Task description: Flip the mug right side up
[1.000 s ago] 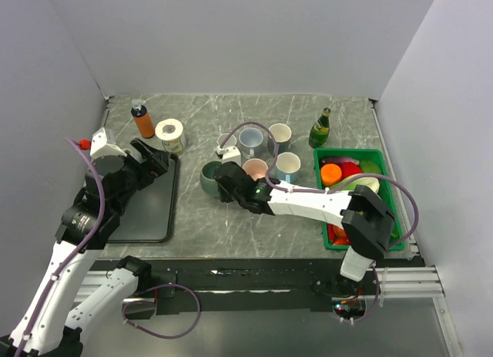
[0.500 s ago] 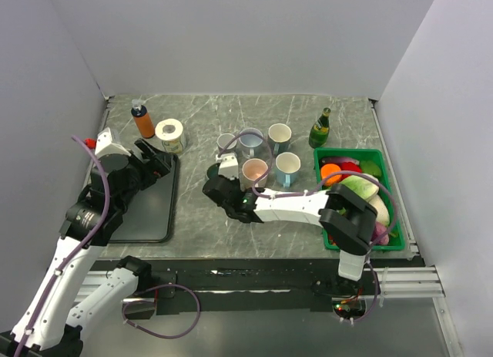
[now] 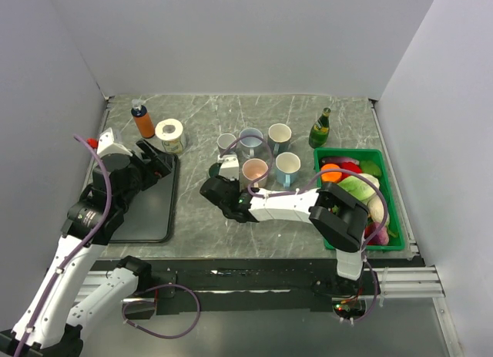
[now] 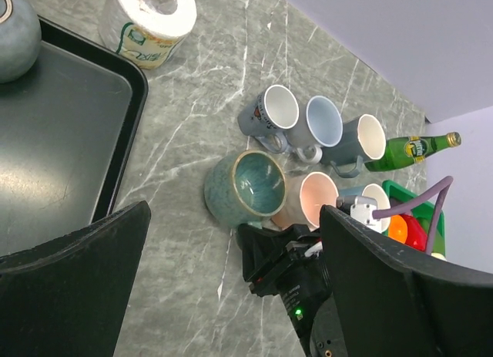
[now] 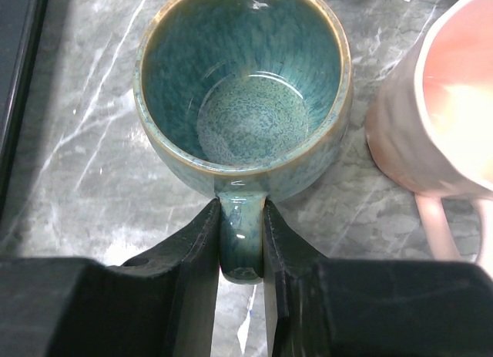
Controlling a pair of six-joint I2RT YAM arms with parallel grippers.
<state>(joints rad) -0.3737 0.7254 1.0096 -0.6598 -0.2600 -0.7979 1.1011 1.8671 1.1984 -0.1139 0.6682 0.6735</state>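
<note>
The mug (image 5: 243, 87) is glazed teal and stands on the grey table with its opening up, its inside showing. My right gripper (image 5: 242, 212) is shut on its handle, one finger (image 5: 202, 241) pressed on each side. From the left wrist view the mug (image 4: 246, 186) sits just beyond the black right gripper (image 4: 260, 245). In the top view the right gripper (image 3: 218, 190) lies at the table's middle left. My left gripper (image 4: 231, 284) hangs open and holds nothing, high above the tray's right edge (image 3: 154, 163).
A pink mug (image 5: 439, 110) stands close to the right of the teal one, with several grey and blue mugs (image 4: 323, 126) behind. A black tray (image 4: 54, 133), a paper roll (image 4: 150, 21), an orange bottle (image 3: 142, 120), a green bottle (image 4: 416, 147) and a green bin (image 3: 390, 218) surround them.
The right arm has lowered and slightly turned its wrist with the mug's handle still in its grip. The left arm has barely shifted.
</note>
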